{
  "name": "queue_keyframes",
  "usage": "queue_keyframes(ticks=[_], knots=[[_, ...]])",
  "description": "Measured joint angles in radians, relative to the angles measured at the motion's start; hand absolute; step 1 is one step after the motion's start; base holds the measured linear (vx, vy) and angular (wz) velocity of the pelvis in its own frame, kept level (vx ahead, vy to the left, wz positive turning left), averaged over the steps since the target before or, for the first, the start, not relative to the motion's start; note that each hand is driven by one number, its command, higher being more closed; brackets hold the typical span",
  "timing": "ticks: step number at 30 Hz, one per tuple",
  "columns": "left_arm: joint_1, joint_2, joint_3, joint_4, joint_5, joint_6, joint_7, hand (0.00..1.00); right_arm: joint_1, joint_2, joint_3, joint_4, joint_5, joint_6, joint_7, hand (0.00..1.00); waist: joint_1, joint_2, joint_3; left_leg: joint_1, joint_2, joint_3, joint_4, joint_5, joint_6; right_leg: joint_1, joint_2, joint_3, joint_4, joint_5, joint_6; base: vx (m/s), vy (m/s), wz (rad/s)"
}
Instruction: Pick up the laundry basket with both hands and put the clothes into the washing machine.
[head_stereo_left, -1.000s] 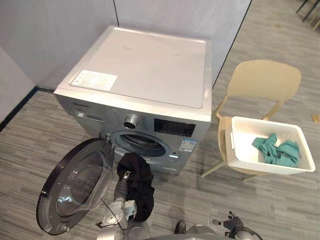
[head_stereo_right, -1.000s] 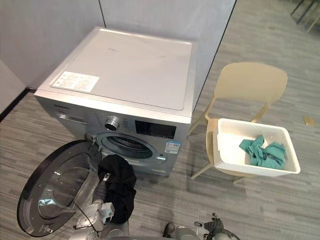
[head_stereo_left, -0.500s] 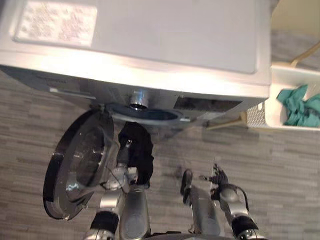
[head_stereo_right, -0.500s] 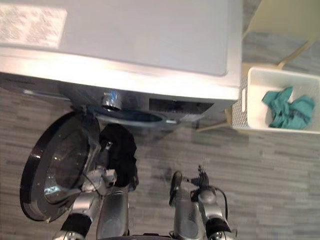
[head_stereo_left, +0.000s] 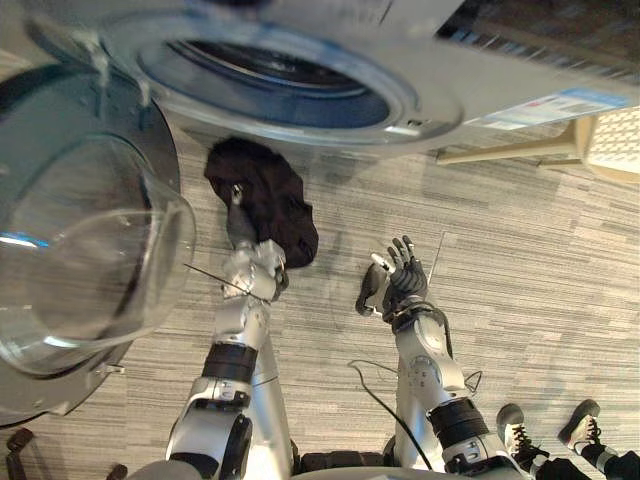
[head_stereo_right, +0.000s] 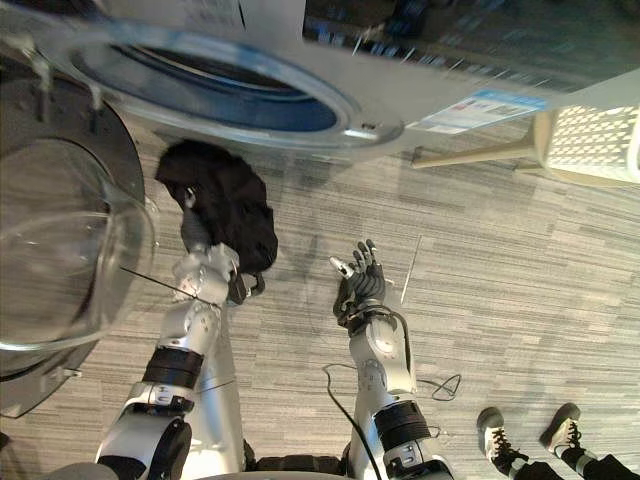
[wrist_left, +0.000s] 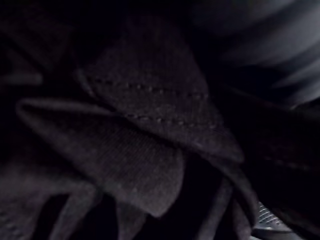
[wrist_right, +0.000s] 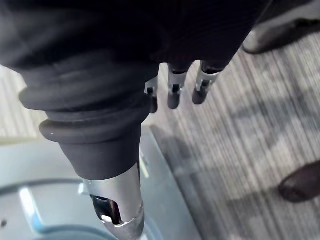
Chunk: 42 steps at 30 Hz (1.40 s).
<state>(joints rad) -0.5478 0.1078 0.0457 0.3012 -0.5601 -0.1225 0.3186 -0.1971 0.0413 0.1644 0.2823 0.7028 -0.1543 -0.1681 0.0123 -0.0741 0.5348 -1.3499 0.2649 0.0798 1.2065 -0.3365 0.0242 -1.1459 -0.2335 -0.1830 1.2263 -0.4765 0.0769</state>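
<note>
Since a second ago the head camera has tipped down and close to the washing machine (head_stereo_left: 470, 95), so the whole scene has shifted, and the left hand has carried the black garment down. Its drum mouth (head_stereo_left: 265, 75) gapes just above the black garment (head_stereo_left: 265, 200), which drapes over the left hand (head_stereo_left: 252, 272) beside the open door (head_stereo_left: 90, 250). That hand's fingers are closed on the cloth. The garment looks light, limp and likely to snag, so it is best bunched. The right hand (head_stereo_left: 400, 275) hangs spread and empty. The drum's inside is too dark to read. A corner of the white basket (head_stereo_right: 595, 140) sits well apart.
</note>
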Motion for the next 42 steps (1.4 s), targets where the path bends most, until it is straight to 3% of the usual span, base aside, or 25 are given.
queue_keyframes(ticks=[2, 6, 13, 18, 21, 23, 26, 27, 29, 31, 32, 34, 35, 37, 40, 42], knots=[[-0.065, 0.058, 0.005, -0.040, 0.003, -0.010, 0.010, 1.00, 0.010, -0.030, 0.026, 0.000, 0.149, -0.001, 0.120, 0.00, -0.003, -0.002, 0.002, -0.061, -0.003, -0.015, 0.038, 0.000, -0.002, -0.057, -0.013, -0.006, 0.062, -0.023, -0.010, -0.07, -0.127, 0.16], [-0.150, 0.136, 0.005, -0.094, 0.005, -0.038, 0.010, 1.00, 0.016, -0.070, 0.058, 0.000, 0.288, 0.005, 0.257, 0.00, -0.002, -0.003, 0.002, -0.122, -0.002, -0.027, 0.051, 0.009, -0.017, -0.118, -0.015, -0.009, 0.095, -0.030, -0.021, -0.07, -0.076, 0.06], [-0.375, 0.261, -0.032, -0.069, -0.039, -0.054, 0.007, 1.00, 0.007, -0.084, 0.108, -0.017, 0.551, 0.032, 0.417, 0.00, -0.014, -0.015, 0.008, -0.210, 0.019, -0.021, 0.051, 0.040, -0.016, -0.205, -0.016, -0.017, 0.117, -0.032, -0.025, -0.03, -0.044, 0.03], [-0.565, 0.321, -0.102, 0.014, -0.126, -0.082, -0.010, 1.00, -0.008, -0.086, 0.129, -0.019, 0.626, 0.045, 0.464, 0.00, -0.026, -0.016, 0.008, -0.228, 0.020, -0.023, 0.051, 0.049, -0.006, -0.218, -0.015, -0.022, 0.115, -0.031, -0.026, 0.00, 0.000, 0.00], [-0.776, 0.350, -0.205, 0.070, -0.196, -0.099, -0.029, 1.00, -0.017, -0.089, 0.139, -0.010, 0.632, 0.045, 0.470, 0.00, -0.030, -0.019, 0.009, -0.241, 0.025, -0.024, 0.050, 0.049, -0.006, -0.225, -0.014, -0.030, 0.109, -0.030, -0.029, 0.01, -0.005, -0.04], [-0.956, 0.393, -0.289, 0.101, -0.266, -0.105, -0.067, 1.00, -0.047, -0.085, 0.164, 0.009, 0.632, 0.046, 0.468, 0.00, -0.051, -0.022, 0.009, -0.260, 0.024, -0.019, 0.032, 0.055, -0.014, -0.245, -0.015, -0.035, 0.090, -0.020, -0.039, 0.01, 0.004, -0.02], [-1.092, 0.425, -0.359, 0.103, -0.318, -0.108, -0.084, 1.00, -0.050, -0.082, 0.188, 0.009, 0.632, 0.047, 0.466, 0.00, -0.062, -0.024, 0.010, -0.268, 0.027, -0.013, 0.014, 0.067, -0.010, -0.254, -0.012, -0.040, 0.070, -0.013, -0.039, 0.02, 0.006, -0.04], [-1.141, 0.438, -0.393, 0.106, -0.317, -0.109, -0.086, 0.00, -0.048, -0.083, 0.193, 0.011, 0.632, 0.048, 0.466, 0.00, -0.062, -0.025, 0.010, -0.269, 0.034, -0.008, 0.010, 0.067, -0.009, -0.253, -0.011, -0.045, 0.066, -0.013, -0.039, 0.04, -0.011, 0.00], [-1.222, 0.454, -0.454, 0.158, -0.281, -0.107, -0.084, 0.00, -0.048, -0.086, 0.192, 0.010, 0.631, 0.047, 0.465, 0.00, -0.059, -0.025, 0.010, -0.270, 0.041, -0.010, 0.007, 0.071, -0.004, -0.250, -0.008, -0.055, 0.063, -0.011, -0.042, 0.00, -0.008, -0.02], [-1.294, 0.485, -0.507, 0.205, -0.040, -0.081, -0.061, 0.00, -0.048, -0.087, 0.195, 0.008, 0.629, 0.047, 0.466, 0.00, -0.058, -0.024, 0.010, -0.272, 0.050, -0.004, -0.016, 0.081, -0.007, -0.257, -0.002, -0.062, 0.038, 0.005, -0.048, -0.02, -0.009, -0.11], [-1.311, 0.493, -0.531, 0.222, 0.007, -0.074, -0.053, 0.00, -0.048, -0.087, 0.196, 0.009, 0.629, 0.047, 0.466, 0.00, -0.057, -0.024, 0.010, -0.272, 0.051, -0.003, -0.022, 0.084, -0.009, -0.257, 0.000, -0.062, 0.032, 0.008, -0.046, -0.02, 0.001, -0.13], [-1.346, 0.510, -0.607, 0.275, 0.489, 0.003, 0.026, 0.00, -0.041, -0.088, 0.214, 0.011, 0.605, 0.048, 0.471, 0.00, -0.057, -0.024, 0.010, -0.272, 0.055, -0.001, -0.025, 0.085, -0.008, -0.256, 0.005, -0.061, 0.023, 0.012, -0.046, -0.01, 0.011, -0.07], [-1.345, 0.516, -0.626, 0.283, 0.607, 0.021, 0.037, 0.00, -0.040, -0.089, 0.217, 0.012, 0.594, 0.048, 0.475, 0.00, -0.056, -0.024, 0.010, -0.272, 0.056, -0.001, -0.025, 0.086, -0.008, -0.256, 0.005, -0.061, 0.023, 0.013, -0.045, 0.00, 0.000, 0.00], [-1.282, 0.518, -0.642, 0.299, 0.991, 0.074, 0.054, 0.00, -0.040, -0.090, 0.229, 0.018, 0.563, 0.045, 0.479, 0.00, -0.054, -0.024, 0.010, -0.272, 0.061, 0.000, -0.026, 0.088, -0.004, -0.254, 0.009, -0.063, 0.017, 0.019, -0.045, 0.00, 0.007, -0.08], [-1.141, 0.522, -0.641, 0.360, 1.251, 0.121, 0.053, 0.00, -0.040, -0.089, 0.241, 0.028, 0.544, 0.043, 0.479, 0.00, -0.053, -0.024, 0.010, -0.259, 0.067, 0.008, -0.041, 0.092, 0.002, -0.248, 0.014, -0.063, -0.002, 0.031, -0.047, 0.00, 0.010, -0.09], [-1.055, 0.523, -0.641, 0.379, 1.319, 0.146, 0.052, 0.00, -0.040, -0.089, 0.254, 0.042, 0.544, 0.040, 0.478, 0.00, -0.051, -0.024, 0.010, -0.247, 0.069, 0.012, -0.048, 0.093, 0.001, -0.239, 0.017, -0.063, -0.011, 0.033, -0.047, 0.00, 0.000, 0.00]])
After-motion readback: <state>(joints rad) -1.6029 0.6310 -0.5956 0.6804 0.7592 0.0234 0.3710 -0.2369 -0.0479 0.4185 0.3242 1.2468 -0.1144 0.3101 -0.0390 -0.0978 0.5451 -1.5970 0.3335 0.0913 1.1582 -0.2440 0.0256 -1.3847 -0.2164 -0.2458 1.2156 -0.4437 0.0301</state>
